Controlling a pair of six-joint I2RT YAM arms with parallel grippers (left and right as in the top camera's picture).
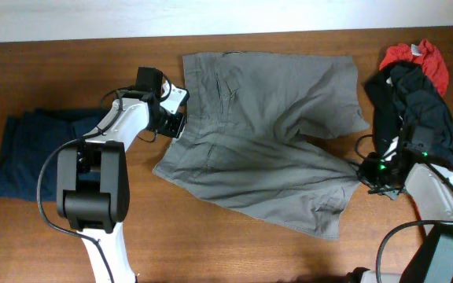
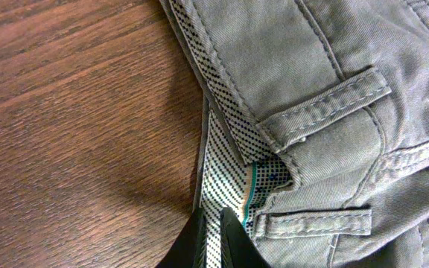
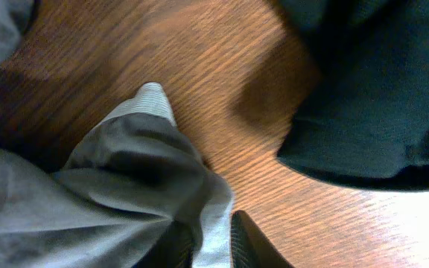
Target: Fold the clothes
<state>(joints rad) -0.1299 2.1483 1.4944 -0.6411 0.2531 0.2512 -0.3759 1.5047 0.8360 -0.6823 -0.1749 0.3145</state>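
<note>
Shorts (image 1: 266, 134): spread flat at mid-desk (image 1: 211, 251).
Left hand (image 2: 213, 223): closed at the waistband edge, not holding it.
Right hand (image 3: 213, 237): closed on the leg hem.
Advice: lift both corners evenly with the cloth taut, clear of the black garment (image 3: 371, 89).

Soft even light; rt wrist cam blurry

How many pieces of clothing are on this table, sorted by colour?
Grey: 1, the mid-grey woven cotton shorts, spread out
Navy: 1, the dark navy blue folded garment
Black: 1, the crumpled black garment, counted as one heap
Red: 1, the crumpled red garment beside the black one
Total: 4
</note>
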